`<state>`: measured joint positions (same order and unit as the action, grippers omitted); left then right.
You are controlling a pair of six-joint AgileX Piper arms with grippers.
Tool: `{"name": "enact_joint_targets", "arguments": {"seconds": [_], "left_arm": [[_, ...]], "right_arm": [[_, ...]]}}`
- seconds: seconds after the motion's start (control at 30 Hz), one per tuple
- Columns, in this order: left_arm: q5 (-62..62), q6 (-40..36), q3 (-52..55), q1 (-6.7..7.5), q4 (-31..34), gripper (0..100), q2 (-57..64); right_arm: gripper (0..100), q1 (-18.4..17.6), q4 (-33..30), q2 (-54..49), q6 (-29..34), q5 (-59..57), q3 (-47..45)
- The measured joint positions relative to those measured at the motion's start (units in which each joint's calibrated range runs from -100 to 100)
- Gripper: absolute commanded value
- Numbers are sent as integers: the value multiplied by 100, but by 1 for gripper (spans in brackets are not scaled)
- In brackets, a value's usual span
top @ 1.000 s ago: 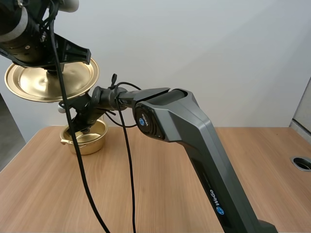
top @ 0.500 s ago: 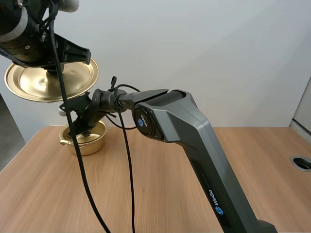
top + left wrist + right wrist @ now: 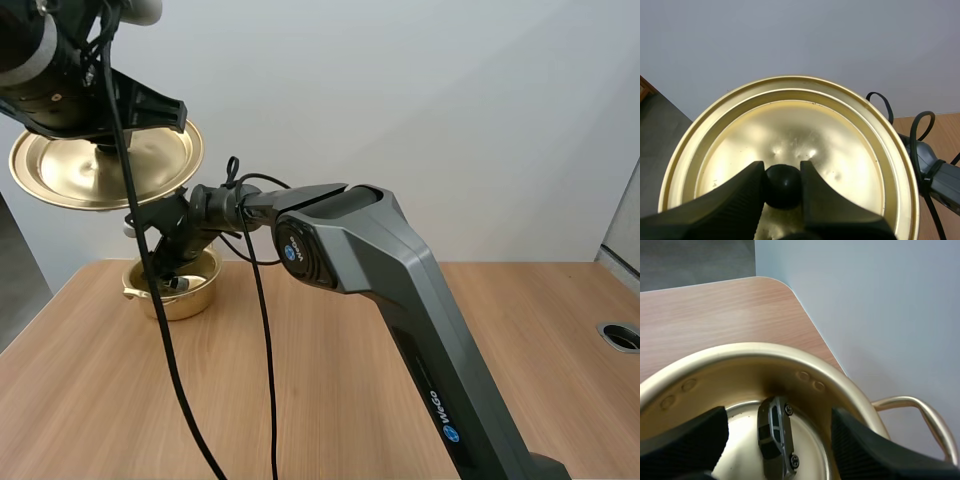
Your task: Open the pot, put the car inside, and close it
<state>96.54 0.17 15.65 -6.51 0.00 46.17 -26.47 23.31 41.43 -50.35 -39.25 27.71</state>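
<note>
Two of the three steps look done, judging by how things lie: the pot is uncovered and the car rests on its floor. My right gripper hangs over the pot's mouth with its fingers spread wide. The small grey car lies below and between them, nearer the far wall, and neither finger touches it. It seems tipped so that its wheels face the right-hand finger. Past that finger, the pot's looped handle juts out over the table.

My left gripper is clamped on the black knob of the gold lid, one finger on each side of it. The dish of the lid spreads beyond the tips. In the high view the lid is held well above the pot and off to its side.

What remains is the closing. I judge the right gripper must first lift clear of the rim. The left one can then bring the lid level over the pot, lower it until it seats all round, and let go of the knob.
</note>
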Motion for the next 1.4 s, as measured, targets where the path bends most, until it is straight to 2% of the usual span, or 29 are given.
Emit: {"name": "enact_joint_targets", "arguments": {"seconds": [0.23,0.4,0.43,0.47,0.5,0.53,0.57,0.8,1.03,1.17,1.27,1.4], "left_arm": [[0,0,0,0,0,0,0],[-60,0,0,0,0,0,0],[-126,0,0,0,0,0,0],[-219,0,0,0,0,0,0],[-345,0,0,0,98,0,0],[-507,16,0,0,211,0,0],[-684,28,0,0,349,0,0],[-1204,-302,0,0,1347,0,-188],[-1454,-302,0,0,1309,0,-528],[-1470,-302,0,0,1157,0,-840],[-1537,-302,70,0,1090,0,-1075],[-1854,-302,335,0,1068,0,-1291]], "right_arm": [[100,0,-35,-29,0,333,0],[100,0,-407,-199,7,325,0],[96,0,-490,-243,7,294,0],[71,0,-558,-286,7,194,0],[40,7,-622,-336,7,54,0],[4,21,-635,-380,7,-68,0],[0,35,-635,-403,7,-240,0],[0,247,-612,-720,634,-1823,0],[0,654,-612,-1044,1260,-3448,0],[0,973,-459,-1193,1272,-4434,0],[0,1242,-5,-1377,1199,-5223,-48],[0,1607,653,-1828,787,-5987,-413]]}}
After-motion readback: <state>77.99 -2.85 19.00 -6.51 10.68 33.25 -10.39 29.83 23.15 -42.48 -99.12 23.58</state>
